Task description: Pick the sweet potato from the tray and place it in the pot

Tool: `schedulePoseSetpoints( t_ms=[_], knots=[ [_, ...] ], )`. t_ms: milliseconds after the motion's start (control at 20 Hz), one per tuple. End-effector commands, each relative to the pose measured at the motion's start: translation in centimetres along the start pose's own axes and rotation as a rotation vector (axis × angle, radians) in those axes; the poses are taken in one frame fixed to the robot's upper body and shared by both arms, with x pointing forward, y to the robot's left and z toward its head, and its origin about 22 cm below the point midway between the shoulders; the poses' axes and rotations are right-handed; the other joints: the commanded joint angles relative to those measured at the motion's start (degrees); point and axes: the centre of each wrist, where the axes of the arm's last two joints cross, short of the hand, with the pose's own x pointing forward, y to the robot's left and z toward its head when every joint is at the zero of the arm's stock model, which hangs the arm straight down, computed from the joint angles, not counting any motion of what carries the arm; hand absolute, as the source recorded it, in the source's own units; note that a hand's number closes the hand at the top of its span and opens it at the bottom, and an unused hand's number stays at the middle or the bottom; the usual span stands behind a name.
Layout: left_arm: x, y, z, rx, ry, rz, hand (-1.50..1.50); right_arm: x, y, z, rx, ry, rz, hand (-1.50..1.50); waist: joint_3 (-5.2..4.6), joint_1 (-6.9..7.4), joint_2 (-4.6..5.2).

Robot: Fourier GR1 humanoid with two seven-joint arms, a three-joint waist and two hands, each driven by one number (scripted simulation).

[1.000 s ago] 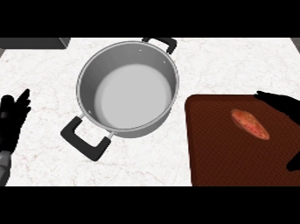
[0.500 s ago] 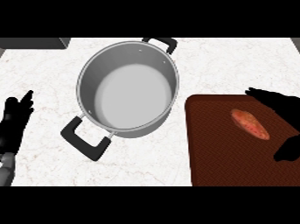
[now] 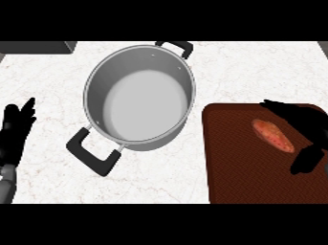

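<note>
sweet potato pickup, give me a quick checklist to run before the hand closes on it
1. Sweet potato lies on the tray, uncovered and in view: ok.
2. Right hand is beside the sweet potato, fingers above it and thumb below: ok.
3. Right hand's fingers are curled round the sweet potato: not ok, the hand is open.
4. Whether the hand is touching the sweet potato or is above it: cannot tell from this steep view.
5. Pot is upright with nothing inside, ready to receive: ok.
6. Left hand rests open at the left edge, away from the pot: ok.
</note>
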Motion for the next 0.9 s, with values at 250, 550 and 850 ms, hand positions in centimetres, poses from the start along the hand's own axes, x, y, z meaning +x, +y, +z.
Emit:
schedulePoseSetpoints(
  t_ms=[250, 550, 850],
  knots=[
    [-0.1, 0.6, -0.9, 0.002, -0.005, -0.002, 0.00, -0.7, -0.1, -1.8, 0.025, 0.003, -0.042, -1.50, -0.01, -0.04, 0.00],
    [0.8, -0.9, 0.0, -0.012, 0.001, 0.006, 0.00, -2.4, 2.6, -1.6, 0.025, 0.006, -0.016, -1.50, -0.01, -0.09, -0.01],
    [-0.4, 0.1, -0.3, -0.002, -0.009, -0.004, 0.00, -1.8, 2.5, -4.4, -0.003, -0.064, -0.026, 1.50, 0.00, 0.14, 0.03]
  ],
)
